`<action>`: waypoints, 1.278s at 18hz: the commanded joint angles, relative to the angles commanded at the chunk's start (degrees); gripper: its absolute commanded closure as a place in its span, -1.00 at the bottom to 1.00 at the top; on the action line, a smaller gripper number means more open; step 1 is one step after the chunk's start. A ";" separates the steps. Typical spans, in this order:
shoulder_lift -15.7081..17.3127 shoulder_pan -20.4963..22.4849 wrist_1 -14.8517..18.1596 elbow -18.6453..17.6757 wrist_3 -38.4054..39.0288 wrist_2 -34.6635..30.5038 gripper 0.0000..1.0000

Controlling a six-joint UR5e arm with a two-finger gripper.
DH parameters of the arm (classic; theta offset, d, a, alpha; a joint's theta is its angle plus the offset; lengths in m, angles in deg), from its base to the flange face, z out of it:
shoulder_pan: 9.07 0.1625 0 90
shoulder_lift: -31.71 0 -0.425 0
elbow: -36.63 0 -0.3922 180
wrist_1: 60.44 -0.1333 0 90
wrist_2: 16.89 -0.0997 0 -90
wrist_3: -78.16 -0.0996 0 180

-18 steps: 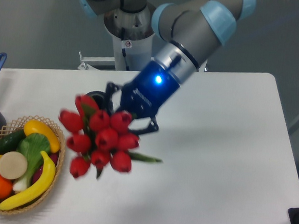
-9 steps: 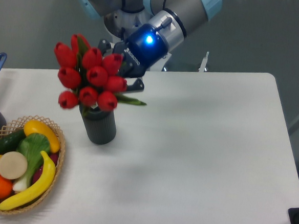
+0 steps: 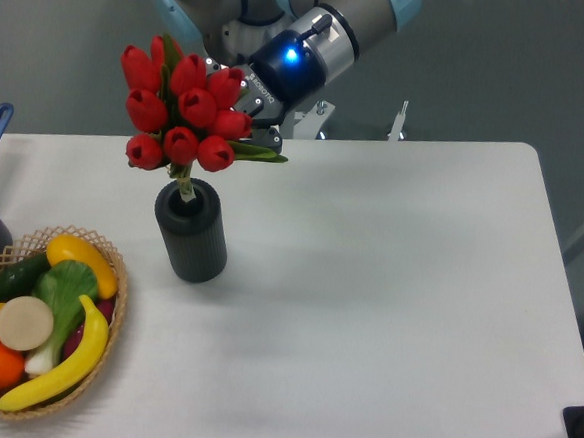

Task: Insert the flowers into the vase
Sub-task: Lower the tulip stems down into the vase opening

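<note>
Gripper [image 3: 242, 103]: closed on the flowers [image 3: 183, 111], held upright at its left | stem tips at mouth of the vase [image 3: 191, 230], below-left on tabletop [image 3: 389, 266] | handling: light, soft buds; likely best gripped at the bundled stems.

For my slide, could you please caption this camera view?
End effector holds red tulips above the dark grey vase, stem tips at its mouth.
</note>
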 joint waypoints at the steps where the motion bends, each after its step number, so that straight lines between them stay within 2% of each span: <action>1: 0.00 -0.17 0.09 -0.35 -0.36 -0.09 0.93; 8: -0.44 -0.44 0.09 -4.56 -5.97 -0.44 0.92; 17: -2.37 -0.53 0.26 -10.45 -17.05 -0.88 0.74; 20: -2.81 -0.53 0.26 -11.25 -18.38 -0.88 0.53; 21: -2.99 -0.44 0.26 -11.25 -18.38 -0.97 0.36; 23: -3.08 -0.53 0.35 -11.51 -18.29 -0.97 -0.29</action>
